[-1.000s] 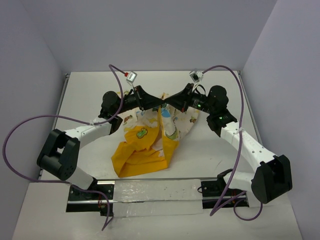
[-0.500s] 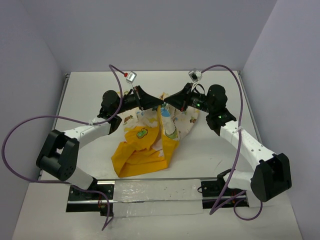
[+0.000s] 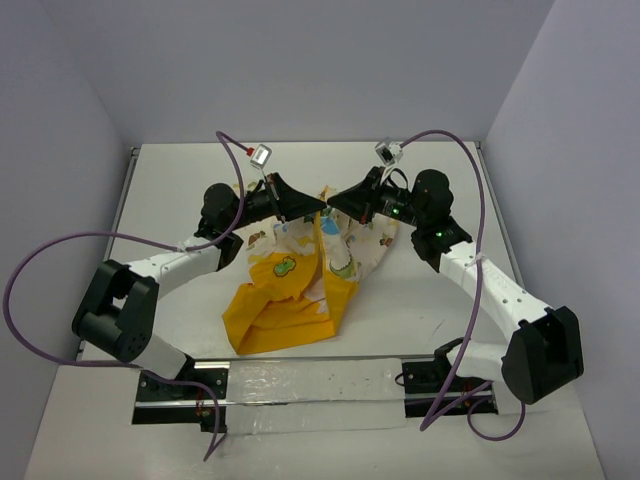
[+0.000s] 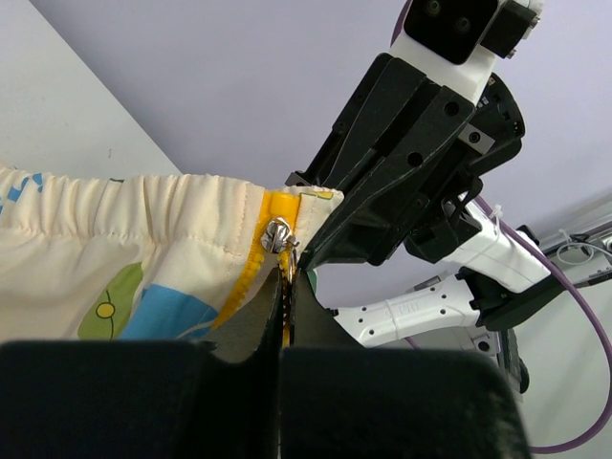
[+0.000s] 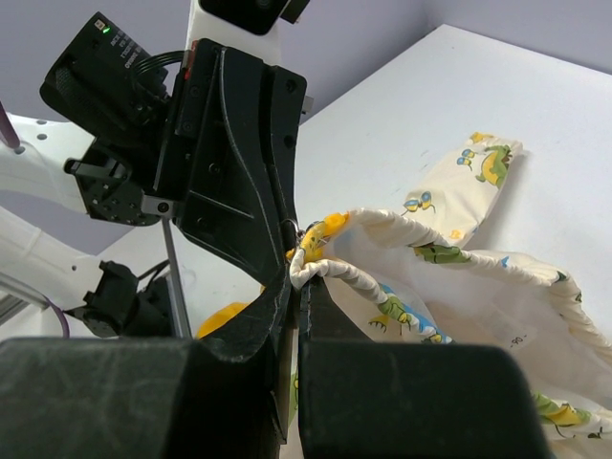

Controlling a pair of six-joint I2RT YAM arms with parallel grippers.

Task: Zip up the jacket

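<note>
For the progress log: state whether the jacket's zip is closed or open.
Apparently open: the slider sits at the jacket's gathered edge, and the top view shows its front split, yellow outer fabric exposed.

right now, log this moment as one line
task: zip jacket | left claw: shut on jacket at zipper slider | right claw: shut on jacket edge | jacket: held end raised, rest on table
</note>
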